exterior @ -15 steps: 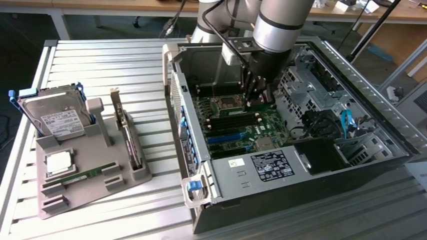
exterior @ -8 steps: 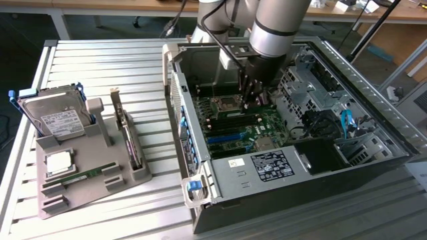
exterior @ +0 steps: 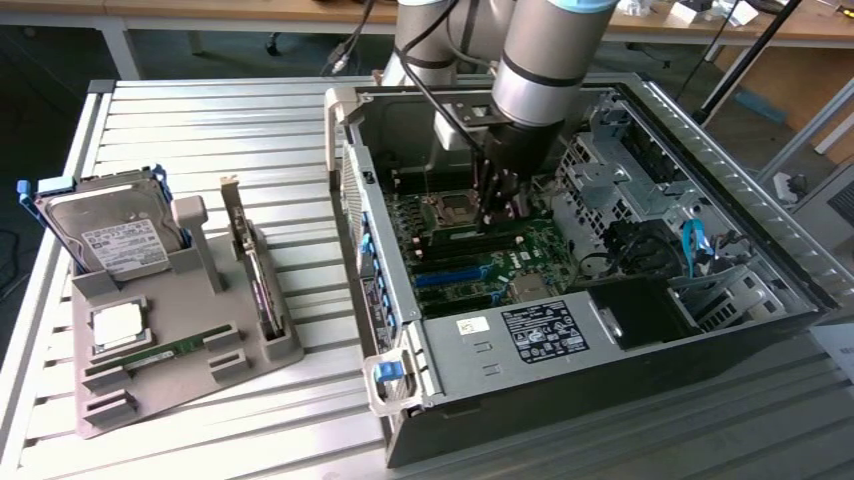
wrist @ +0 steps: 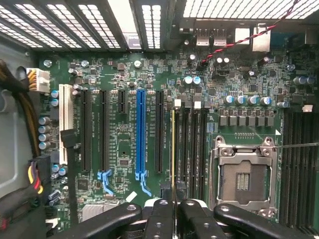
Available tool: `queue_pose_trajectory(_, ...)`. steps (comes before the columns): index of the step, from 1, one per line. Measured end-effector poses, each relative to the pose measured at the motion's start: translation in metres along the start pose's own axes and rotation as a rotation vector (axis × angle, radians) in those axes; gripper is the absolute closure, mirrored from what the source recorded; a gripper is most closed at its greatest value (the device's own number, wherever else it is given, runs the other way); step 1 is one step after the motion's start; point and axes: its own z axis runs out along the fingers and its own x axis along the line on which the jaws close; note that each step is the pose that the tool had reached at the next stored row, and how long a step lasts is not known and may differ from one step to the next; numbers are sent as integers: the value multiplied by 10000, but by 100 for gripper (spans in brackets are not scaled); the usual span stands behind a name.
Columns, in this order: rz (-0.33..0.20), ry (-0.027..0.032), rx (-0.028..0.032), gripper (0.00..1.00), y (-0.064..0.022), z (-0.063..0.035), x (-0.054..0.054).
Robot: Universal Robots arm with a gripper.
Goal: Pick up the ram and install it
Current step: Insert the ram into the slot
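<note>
The end effector [wrist: 173, 219] is clenched on the ram [wrist: 173, 149], holding it edge-down so its long edge lines up with the black memory slots [wrist: 193, 149] beside the processor socket [wrist: 244, 174]. It may already touch a slot, though I can't be sure.

- The ram [wrist: 173, 149], gripped edge-on between the fingers of the pincer [wrist: 174, 205], hides its chips (just a thin line).
- Pincer body cut by the frame edge.
</note>
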Motion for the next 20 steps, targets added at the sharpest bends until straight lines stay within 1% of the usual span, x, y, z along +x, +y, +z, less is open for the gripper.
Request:
queue_pose_trajectory(7,0,-1,1,88,9,115,-18)
queue_pose_trajectory(20,-2,1,0,88,11,209,-44)
